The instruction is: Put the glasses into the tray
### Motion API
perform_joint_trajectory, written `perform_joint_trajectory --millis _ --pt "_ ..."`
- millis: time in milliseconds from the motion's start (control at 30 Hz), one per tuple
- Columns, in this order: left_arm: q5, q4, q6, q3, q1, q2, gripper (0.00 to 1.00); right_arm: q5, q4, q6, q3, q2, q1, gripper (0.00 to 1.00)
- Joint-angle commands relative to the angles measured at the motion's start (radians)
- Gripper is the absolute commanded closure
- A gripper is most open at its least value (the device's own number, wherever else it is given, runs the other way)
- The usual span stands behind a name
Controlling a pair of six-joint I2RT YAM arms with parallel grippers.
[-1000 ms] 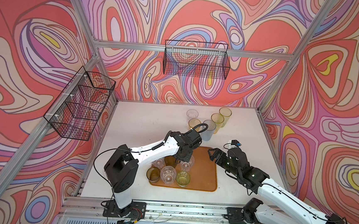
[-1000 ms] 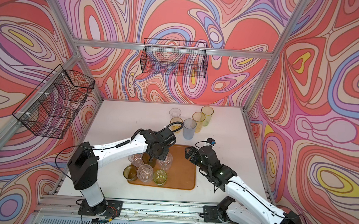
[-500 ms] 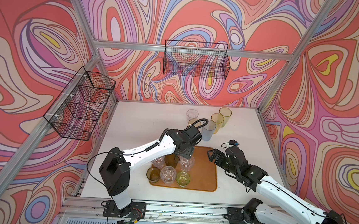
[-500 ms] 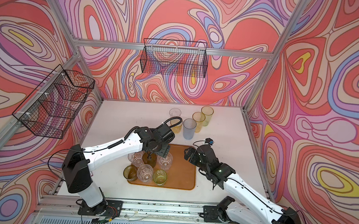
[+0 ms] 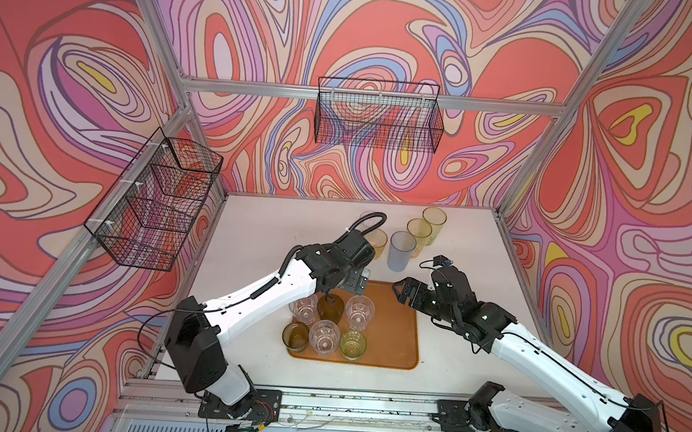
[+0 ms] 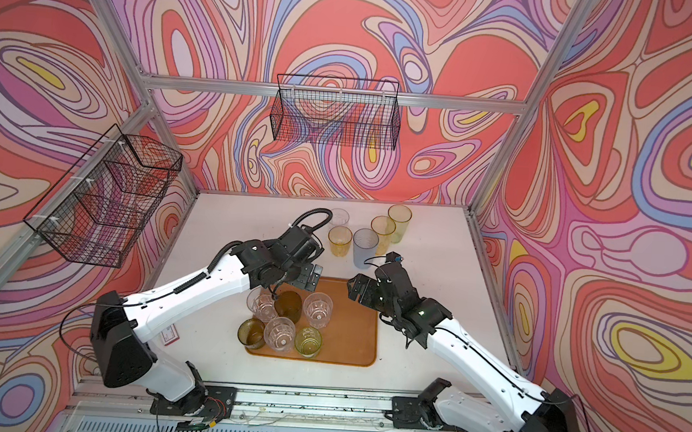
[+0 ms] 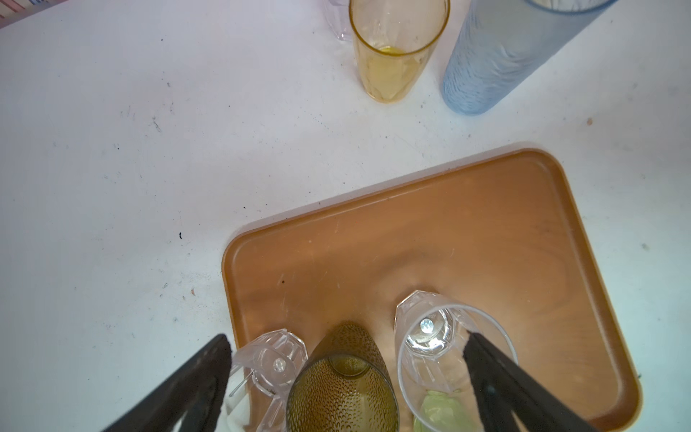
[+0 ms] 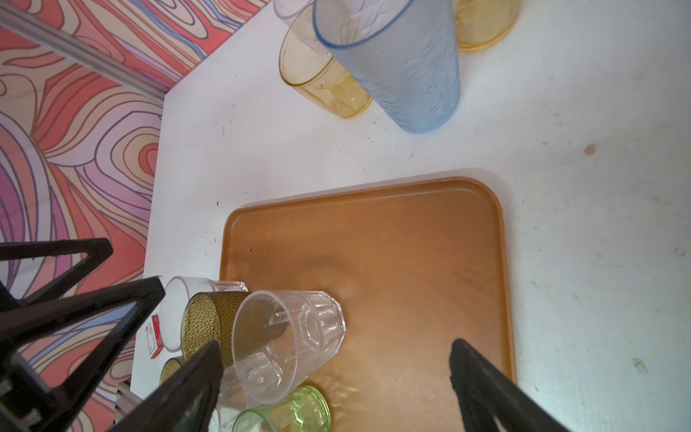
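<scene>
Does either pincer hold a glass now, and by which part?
Nothing is held. The left pincer stands open and empty, raised clear of the glasses; the right pincer is open and empty.

1. A black wire basket (image 5: 378, 117) hangs on the swirl-patterned back wall (image 5: 390, 41), upper centre in both top views.
2. A divided wire basket (image 5: 153, 205) hangs at mid-left.
3. A white, scuffed surface (image 5: 247, 235) lies below them.
4. A small red-and-white card (image 6: 170, 334) lies at its left edge.

Both top views: high, front, facing down over the whole desk (image 5: 276, 229). Wrist views: close, sharing the tray (image 7: 467, 232).
</scene>
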Motion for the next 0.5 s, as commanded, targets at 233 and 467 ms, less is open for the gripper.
perform_joint_trajectory --millis 233,467 --pt "0.125 0.097 -0.006 -0.230 0.098 -0.246 0.00 -0.123 0.036 -0.048 0.071 0.017 0.000 0.04" --pt "0.156 0.139 -0.034 -0.368 0.120 -0.390 0.00 -0.109 0.022 -0.069 0.200 0.167 0.038 0.04"
